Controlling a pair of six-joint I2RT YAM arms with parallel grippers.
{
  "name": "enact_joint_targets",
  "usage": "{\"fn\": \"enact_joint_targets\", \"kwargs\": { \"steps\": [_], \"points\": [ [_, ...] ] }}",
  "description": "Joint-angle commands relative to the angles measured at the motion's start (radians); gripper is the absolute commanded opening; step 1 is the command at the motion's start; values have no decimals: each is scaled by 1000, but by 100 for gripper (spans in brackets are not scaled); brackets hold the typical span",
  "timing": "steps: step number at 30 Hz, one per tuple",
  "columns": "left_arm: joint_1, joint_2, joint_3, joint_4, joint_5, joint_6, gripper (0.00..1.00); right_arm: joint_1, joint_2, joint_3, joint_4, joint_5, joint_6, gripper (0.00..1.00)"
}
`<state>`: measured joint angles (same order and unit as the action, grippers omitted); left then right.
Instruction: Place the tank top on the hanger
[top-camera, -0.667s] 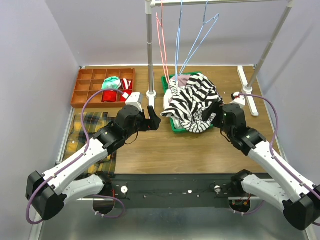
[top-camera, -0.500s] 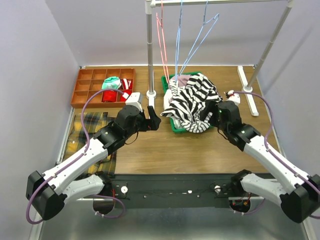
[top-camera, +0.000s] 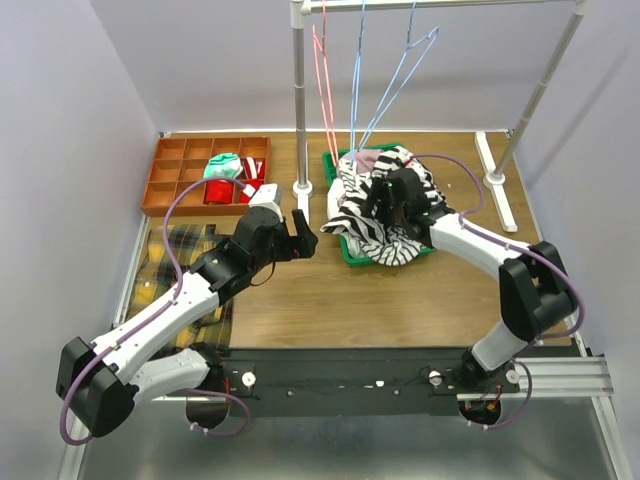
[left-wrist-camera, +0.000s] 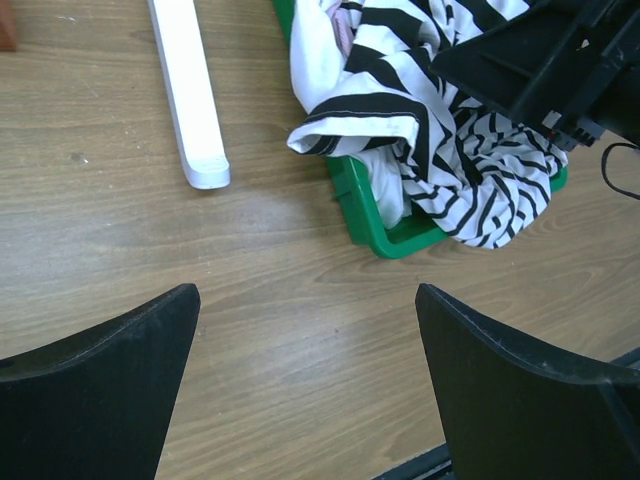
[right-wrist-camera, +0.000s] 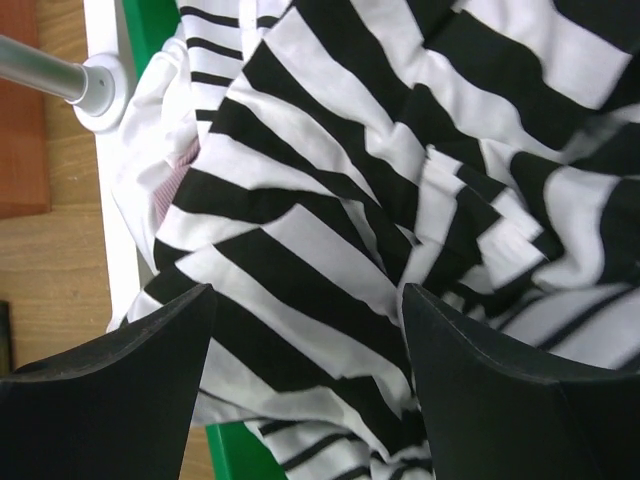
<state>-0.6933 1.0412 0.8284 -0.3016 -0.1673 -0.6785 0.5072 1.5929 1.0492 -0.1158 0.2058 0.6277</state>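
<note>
Over bin (left-wrist-camera: 395, 240), my right claw (right-wrist-camera: 305, 330) hung wide above heaped tank top (right-wrist-camera: 330, 200), lined up to pinch fold. Wide too, left claw (left-wrist-camera: 305, 300) sat over table (left-wrist-camera: 100, 250). Behind, hanger (top-camera: 397, 90) hung on rail (top-camera: 480, 4).

Bright, even, diffuse light; soft faint shadows; crisp focus across views.

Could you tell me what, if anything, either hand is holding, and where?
Nothing is held: the right hand is open over the tank top; the left hand is open over the table.
</note>
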Motion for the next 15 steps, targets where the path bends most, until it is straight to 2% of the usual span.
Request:
{"fn": "enact_joint_targets", "kwargs": {
  "steps": [1,7,15],
  "points": [
    [21,0,25,-24,-6,3,99,24,78,54,90,-48,10,83],
    [31,8,12,-7,22,2,99,68,98,28,107,-20,12,83],
    [32,17,-2,13,31,-4,99,117,84,-8,159,-29,32,75]
  ]
}}
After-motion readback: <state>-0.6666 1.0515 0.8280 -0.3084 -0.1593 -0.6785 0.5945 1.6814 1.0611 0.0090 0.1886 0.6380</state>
